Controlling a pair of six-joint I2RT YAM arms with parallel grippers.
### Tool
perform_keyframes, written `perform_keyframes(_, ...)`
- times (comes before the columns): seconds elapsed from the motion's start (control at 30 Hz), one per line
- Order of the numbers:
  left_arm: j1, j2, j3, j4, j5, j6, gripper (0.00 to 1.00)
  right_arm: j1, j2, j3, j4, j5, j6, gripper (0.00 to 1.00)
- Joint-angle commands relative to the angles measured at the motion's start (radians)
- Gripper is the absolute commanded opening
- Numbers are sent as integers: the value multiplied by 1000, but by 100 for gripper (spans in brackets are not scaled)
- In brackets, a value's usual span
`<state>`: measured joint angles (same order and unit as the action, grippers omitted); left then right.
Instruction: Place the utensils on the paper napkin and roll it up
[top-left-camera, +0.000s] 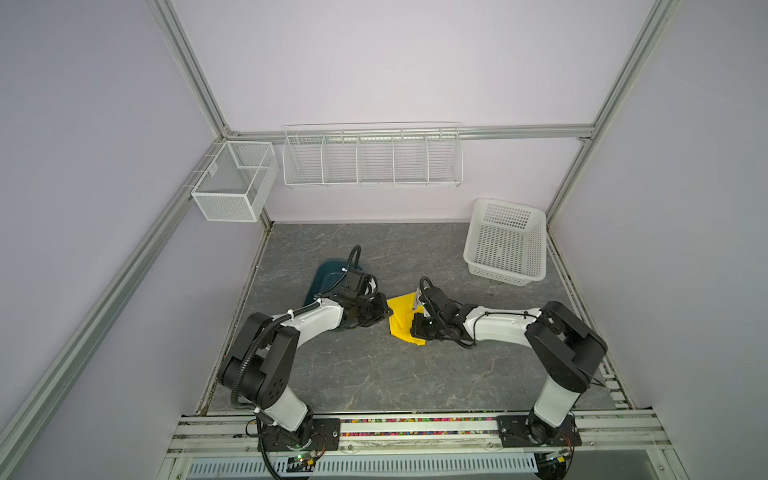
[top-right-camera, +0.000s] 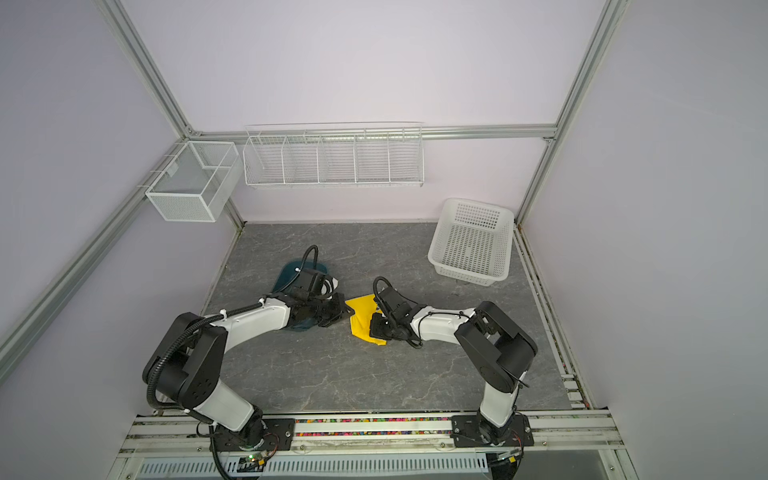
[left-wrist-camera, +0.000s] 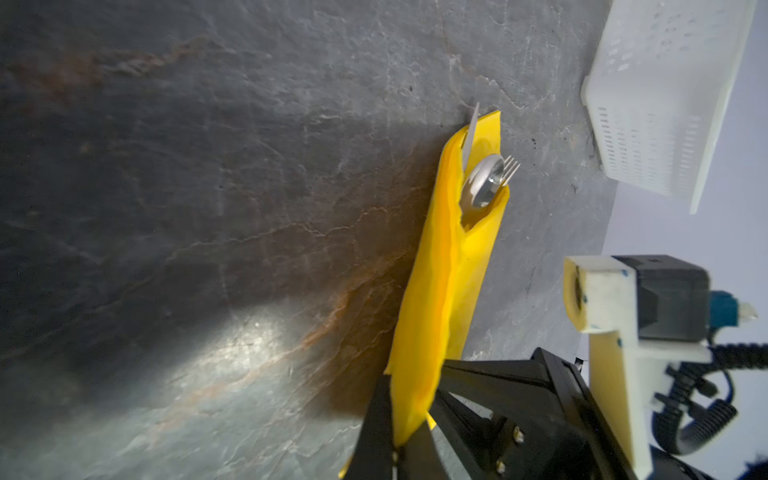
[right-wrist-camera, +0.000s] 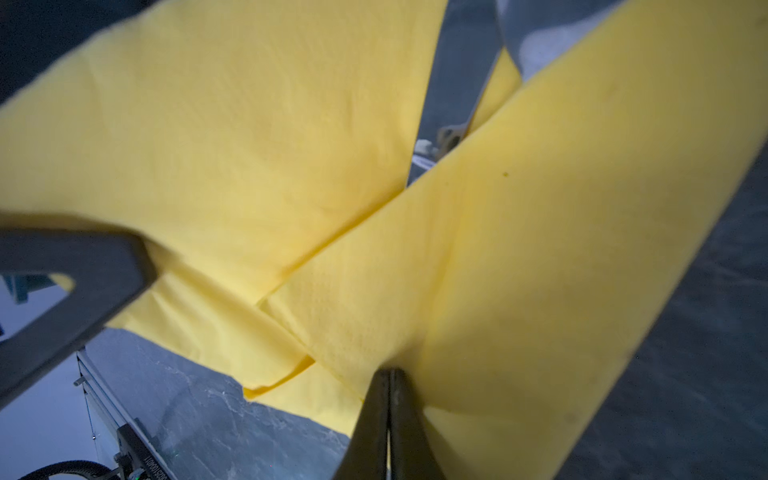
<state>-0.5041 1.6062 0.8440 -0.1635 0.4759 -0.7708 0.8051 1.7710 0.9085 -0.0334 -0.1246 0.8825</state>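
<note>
Paper napkin sits mid-table in both top views, between the 2 arms, just R of teal tub and well apart from white basket at far R. Arms hide much of it. The visible yellow patch runs approx near-to-far, slightly slanted.

In left wrist view it's folded into a long narrow strip. Long axis runs straight away from left gripper, and the far end rests on the grey table. Utensils are tucked inside lengthwise, parallel w/ the strip. Heads poke out the far end, pointing away from that gripper, basket side: spoon bowl on top, fork tines beside it, knife blade reaching furthest. Handles hidden in the fold.

Left gripper's jaws are clamped on the strip's near end, one black finger each side of the paper. Right gripper has its jaws pressed together, pinching a napkin layer. Loose yellow flaps fill most of right wrist view, overlapping crosswise. Can't tell there which flap covers the cutlery.
</note>
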Motion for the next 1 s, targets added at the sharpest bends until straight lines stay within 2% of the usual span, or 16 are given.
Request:
perform_keyframes(0.0, -5, -3, -2, 45, 56, -30, 0, 1, -36, -23, -23, 3, 2, 8)
perform_keyframes(0.17, -34, 3, 0, 94, 83, -89, 0, 1, -36, -23, -35, 9, -4, 8)
perform_keyframes(0.5, -123, 50, 77, 31, 45, -125, 2, 2, -68, -62, 1, 23, -6, 9)
perform_keyframes(0.77, -146, 44, 92, 27, 8, -177, 4, 0, -69, -80, 5, 18, -6, 10)
perform_keyframes(0.97, -171, 52, 73, 93, -24, -262, 5, -1, -109, -95, 18, -14, -5, 11)
